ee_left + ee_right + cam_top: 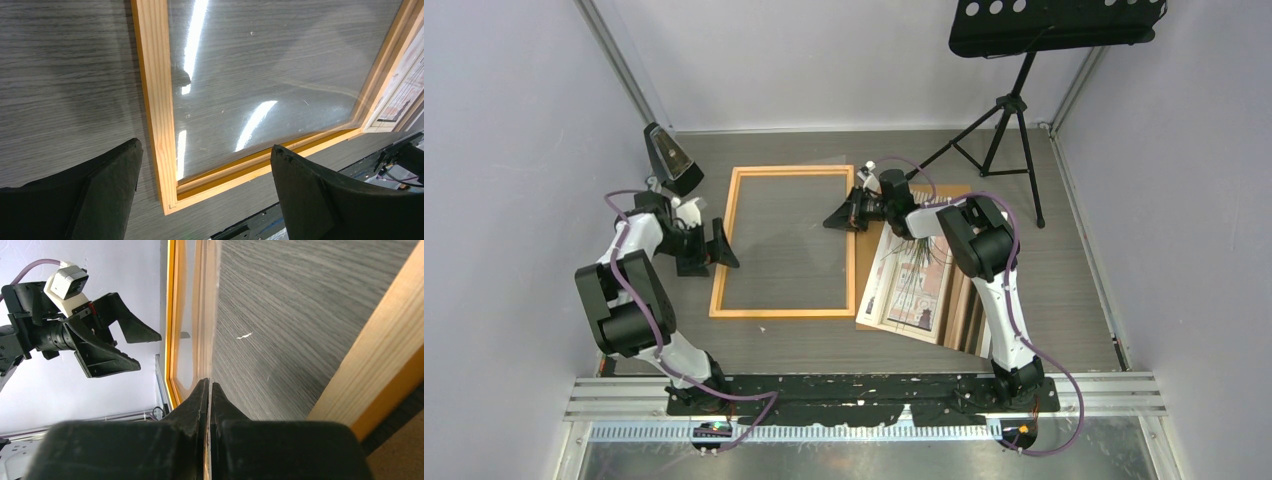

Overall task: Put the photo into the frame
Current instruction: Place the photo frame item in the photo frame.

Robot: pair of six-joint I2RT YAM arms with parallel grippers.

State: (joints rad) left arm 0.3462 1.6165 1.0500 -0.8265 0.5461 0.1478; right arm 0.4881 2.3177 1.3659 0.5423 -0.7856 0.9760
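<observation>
At the frame's right rail, our right gripper (pixel 210 386) is pressed shut on the edge of the clear sheet (pixel 260 75). The sheet lies over the frame (pixel 727 240), and its held edge seems slightly raised. We judge that the sheet is the step in hand. The photo (pixel 916 280) lies picture up, just right of the frame. Next, the sheet must settle within the rails before we fetch the photo. Our left gripper (pixel 206 146) hangs wide open and holds nothing beside the left rail. The right arm hides part of the photo, and we cannot tell whether the sheet is seated.
</observation>
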